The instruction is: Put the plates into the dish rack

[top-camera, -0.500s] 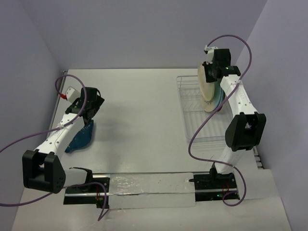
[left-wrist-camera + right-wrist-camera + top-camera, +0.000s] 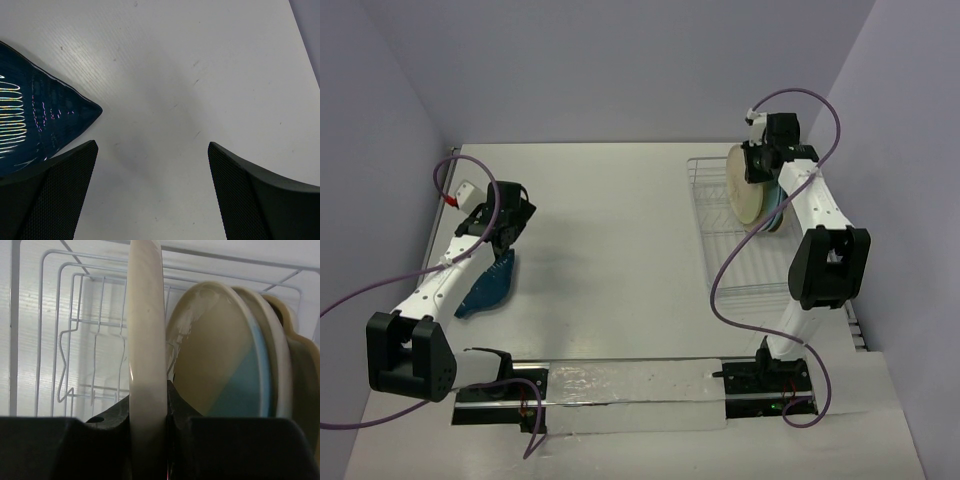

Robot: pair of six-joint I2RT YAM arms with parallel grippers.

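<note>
My right gripper [image 2: 758,168] is shut on the rim of a cream plate [image 2: 748,192] and holds it on edge over the white wire dish rack [image 2: 730,262]. In the right wrist view the plate [image 2: 146,325] stands edge-on between the jaws of my right gripper [image 2: 148,390]. Just to its right a cream-and-light-blue plate [image 2: 225,365] stands in the rack [image 2: 75,335], with two more plates [image 2: 280,370] behind it. My left gripper [image 2: 505,235] is open and empty above the table. The dark blue plate [image 2: 488,285] lies just beside it, near the left finger [image 2: 55,195].
The rack sits at the table's right side, close to the right wall. Bare white table [image 2: 610,230] lies between the two arms. A clear strip [image 2: 630,385] runs along the near edge between the arm bases.
My right gripper has lowered the cream plate a little toward the rack. The left arm and the dark blue plate have not moved.
</note>
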